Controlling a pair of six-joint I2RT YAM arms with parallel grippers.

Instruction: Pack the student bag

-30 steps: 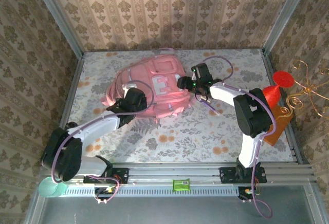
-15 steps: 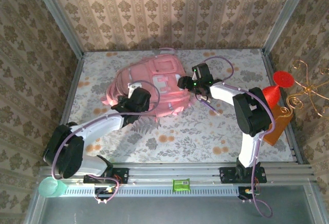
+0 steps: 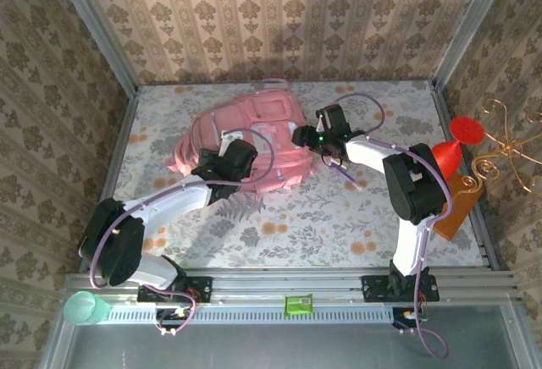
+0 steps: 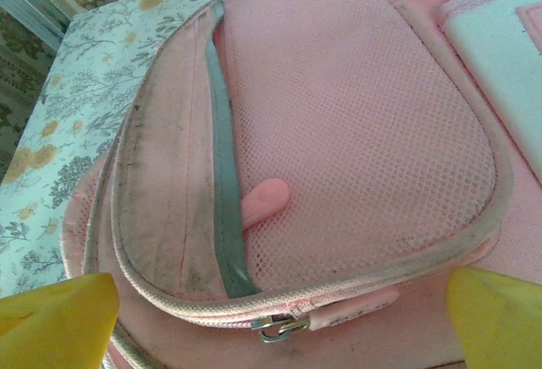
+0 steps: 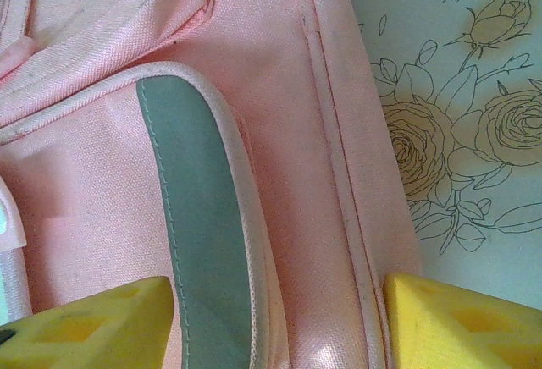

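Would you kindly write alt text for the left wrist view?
A soft pink fabric backpack with a mesh front pocket lies on a floral tablecloth; the open left gripper, yellow fingertips spread, hovers over its metal zipper pull.

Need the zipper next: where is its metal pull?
In the left wrist view, bottom centre: the zipper pull lies on the student bag just below its mesh pocket.

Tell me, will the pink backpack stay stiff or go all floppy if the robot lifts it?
Probably floppy: the pink backpack is soft fabric lying slumped flat on the table. Its mesh pocket looks thin, so a pinch would likely lift just a fold. It likely won't roll, since it lies wide and flat.
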